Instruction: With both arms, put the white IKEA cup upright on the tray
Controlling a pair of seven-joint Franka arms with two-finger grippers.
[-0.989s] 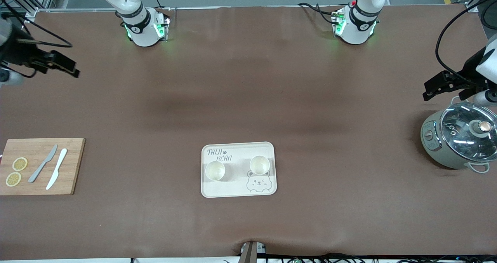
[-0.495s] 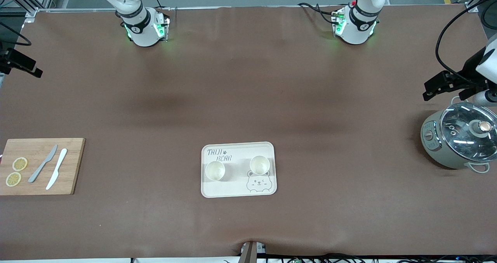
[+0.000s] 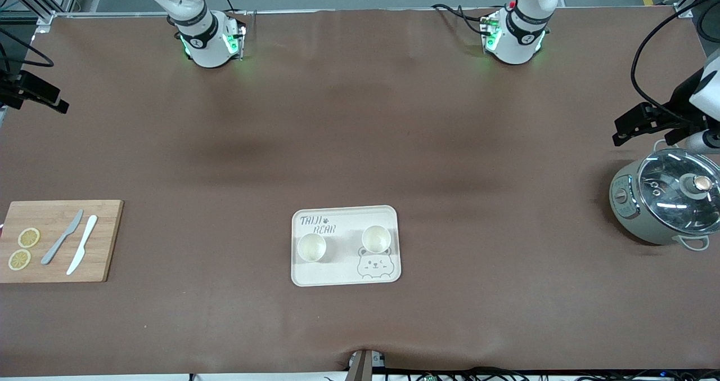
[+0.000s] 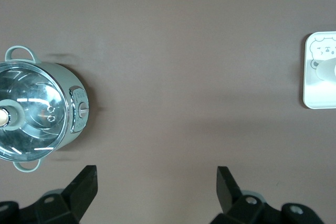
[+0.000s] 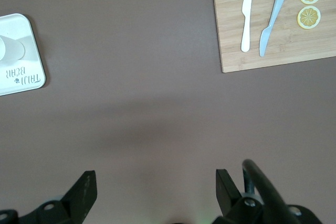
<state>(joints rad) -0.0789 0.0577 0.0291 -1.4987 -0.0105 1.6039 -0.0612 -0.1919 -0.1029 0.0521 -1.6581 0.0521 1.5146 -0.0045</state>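
The cream tray (image 3: 344, 275) with "TAIJI BEAR" lettering lies on the brown table, near the front camera. Two white cups stand upright on it, one (image 3: 311, 247) toward the right arm's end and one (image 3: 376, 238) toward the left arm's end. My left gripper (image 3: 619, 132) is open and empty in the air over the table's left-arm end, beside the pot; in the left wrist view (image 4: 156, 182) its jaws stand wide apart. My right gripper (image 3: 53, 101) is open and empty over the table's right-arm edge, jaws wide in the right wrist view (image 5: 155, 184). The tray edge shows in both wrist views (image 4: 310, 85) (image 5: 23, 80).
A grey-green pot with a glass lid (image 3: 666, 202) stands at the left arm's end. A wooden cutting board (image 3: 107, 240) with two knives (image 3: 62, 237) and lemon slices (image 3: 28, 237) lies at the right arm's end.
My right gripper has moved out toward the right-arm edge of the table, then come back a little. The left gripper, tray and cups have not moved.
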